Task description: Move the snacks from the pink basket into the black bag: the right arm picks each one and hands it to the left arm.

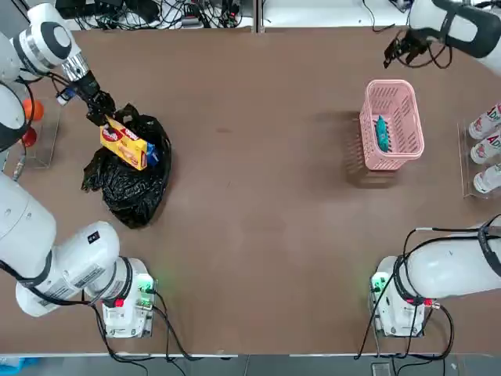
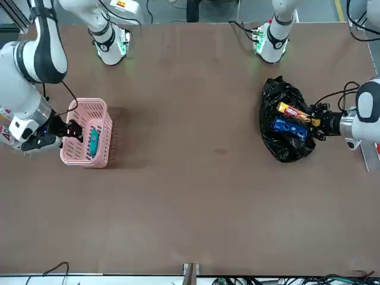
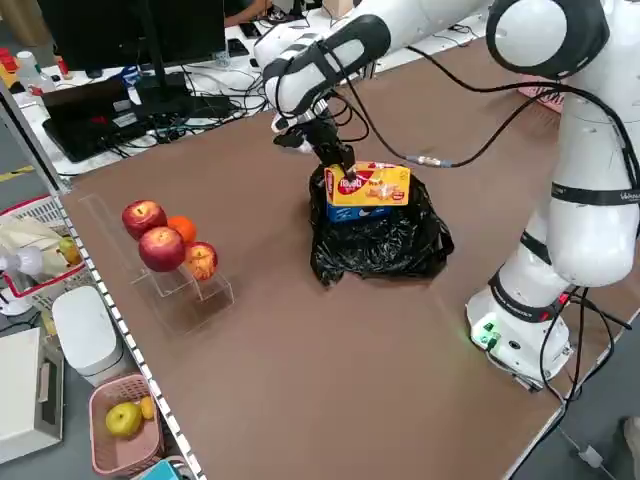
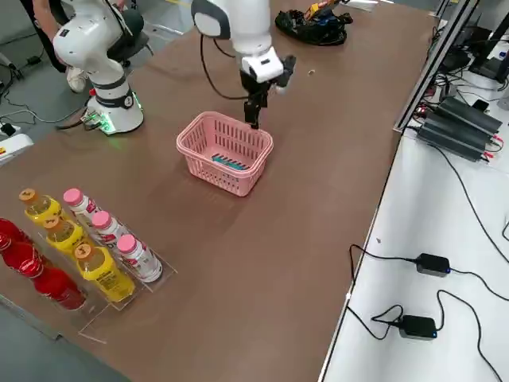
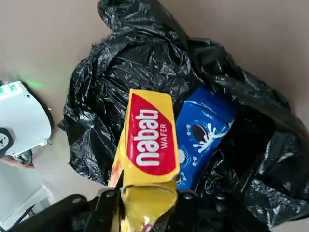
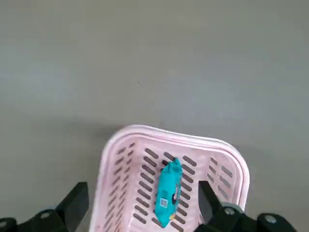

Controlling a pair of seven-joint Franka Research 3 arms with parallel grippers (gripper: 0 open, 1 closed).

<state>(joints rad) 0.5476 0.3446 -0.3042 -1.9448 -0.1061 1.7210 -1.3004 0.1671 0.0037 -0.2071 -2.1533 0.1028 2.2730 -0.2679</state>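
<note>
The left gripper [image 1: 100, 110] is clamped tight on one end of the yellow snack [image 1: 125, 142], and the rest of the packet sticks out over the open black bag [image 1: 129, 184] just below it. The left wrist view shows what the top view half hides: the blue snack [image 5: 200, 135] lies inside the bag, right beside the yellow one. The right gripper [image 1: 403, 48] hangs with its fingers wide apart, just past the far rim of the pink basket [image 1: 391, 125]. The teal snack [image 6: 167, 192] lies alone on the basket floor. Between the bag and the basket the brown table [image 1: 258, 211] is wide and bare.
</note>
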